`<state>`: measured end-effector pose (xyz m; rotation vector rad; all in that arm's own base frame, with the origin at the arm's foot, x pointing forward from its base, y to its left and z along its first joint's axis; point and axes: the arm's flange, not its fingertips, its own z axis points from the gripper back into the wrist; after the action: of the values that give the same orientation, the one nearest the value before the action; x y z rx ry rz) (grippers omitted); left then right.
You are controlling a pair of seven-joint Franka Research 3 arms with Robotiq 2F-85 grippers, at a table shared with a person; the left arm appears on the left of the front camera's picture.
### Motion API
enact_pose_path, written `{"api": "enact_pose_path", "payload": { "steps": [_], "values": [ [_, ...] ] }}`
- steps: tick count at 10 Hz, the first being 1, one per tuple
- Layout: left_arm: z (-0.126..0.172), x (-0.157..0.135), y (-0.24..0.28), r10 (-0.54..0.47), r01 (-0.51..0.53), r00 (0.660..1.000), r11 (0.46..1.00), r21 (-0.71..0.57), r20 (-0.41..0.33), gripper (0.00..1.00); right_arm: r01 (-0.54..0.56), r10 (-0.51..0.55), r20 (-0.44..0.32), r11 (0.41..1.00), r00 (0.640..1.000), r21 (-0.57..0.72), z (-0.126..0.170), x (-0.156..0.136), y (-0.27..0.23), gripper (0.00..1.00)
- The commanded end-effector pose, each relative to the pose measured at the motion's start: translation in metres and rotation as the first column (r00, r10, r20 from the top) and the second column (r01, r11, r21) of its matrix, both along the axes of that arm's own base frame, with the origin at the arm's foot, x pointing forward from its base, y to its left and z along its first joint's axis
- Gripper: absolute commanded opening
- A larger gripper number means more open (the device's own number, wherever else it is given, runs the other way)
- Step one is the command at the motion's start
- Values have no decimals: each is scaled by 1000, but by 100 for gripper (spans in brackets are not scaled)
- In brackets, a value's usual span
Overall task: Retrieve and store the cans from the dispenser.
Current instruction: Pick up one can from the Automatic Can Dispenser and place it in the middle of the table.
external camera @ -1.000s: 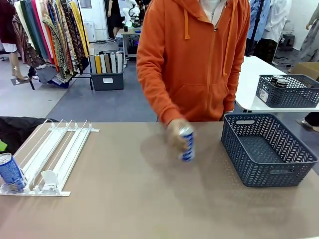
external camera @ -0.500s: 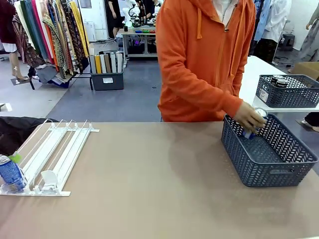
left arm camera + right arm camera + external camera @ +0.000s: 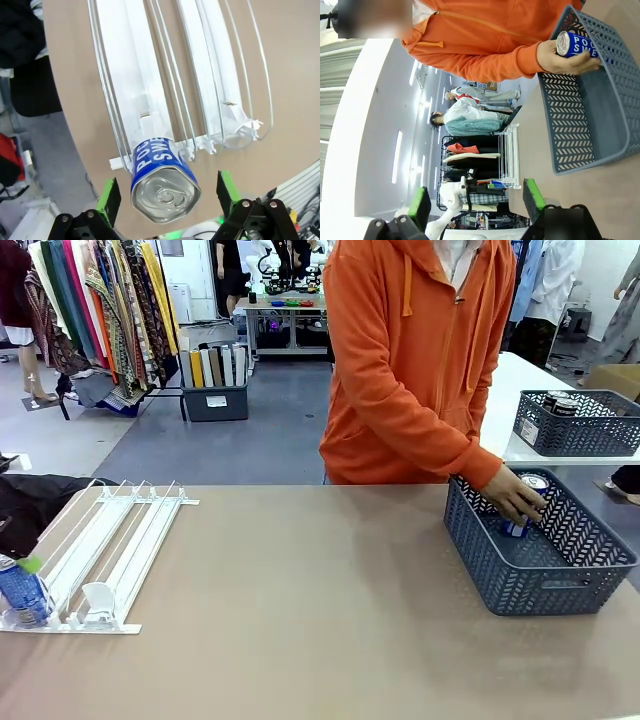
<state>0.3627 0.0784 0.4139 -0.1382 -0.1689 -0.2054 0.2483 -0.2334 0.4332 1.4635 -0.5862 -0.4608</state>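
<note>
A: Where is the left claw (image 3: 166, 197)?
B: Spread wide, a green pad (image 3: 109, 199) on either side of the blue can (image 3: 162, 182), and neither seems to touch it. The can stands at the low end of the dispenser (image 3: 150, 75), in the outermost lane, against the front rail
A: How should it close?
B: I'd centre first, since the can sits nearer one pad. Then drop so the pads meet the body below the rim, squeeze gently because thin aluminium dents, and lift straight up clear of the wires
A: Anything in the way?
B: The lane wires hug the can, so a pad could snag one. The next lane's white stopper (image 3: 100, 598) is just beside it but clear
A: And farther off?
B: The right claw (image 3: 476, 205) hangs apart and empty. Across the table a person's hand (image 3: 512, 498) holds a second can (image 3: 575, 44) inside the grey basket (image 3: 540, 585), so I'd let that hand leave before bringing anything there. Beyond it, a far basket (image 3: 575, 430) on a white table (image 3: 505, 390) holds dark cans (image 3: 558, 402)
</note>
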Motion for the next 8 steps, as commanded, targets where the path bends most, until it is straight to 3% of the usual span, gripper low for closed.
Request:
{"api": "enact_pose_path", "payload": {
  "steps": [1,7,8],
  "values": [
    [-27,-31,-12,27,-27,1000,998,52,-3,100,6,-6,17,1000,1000,13,4,1,-2,100],
    [-31,-30,-16,42,-42,999,994,96,4,100,6,-6,17,1000,1000,13,4,1,-2,100],
    [-31,-30,-16,42,-40,999,993,107,-15,58,6,-6,17,1000,1000,13,4,1,-2,100]
  ]
}}
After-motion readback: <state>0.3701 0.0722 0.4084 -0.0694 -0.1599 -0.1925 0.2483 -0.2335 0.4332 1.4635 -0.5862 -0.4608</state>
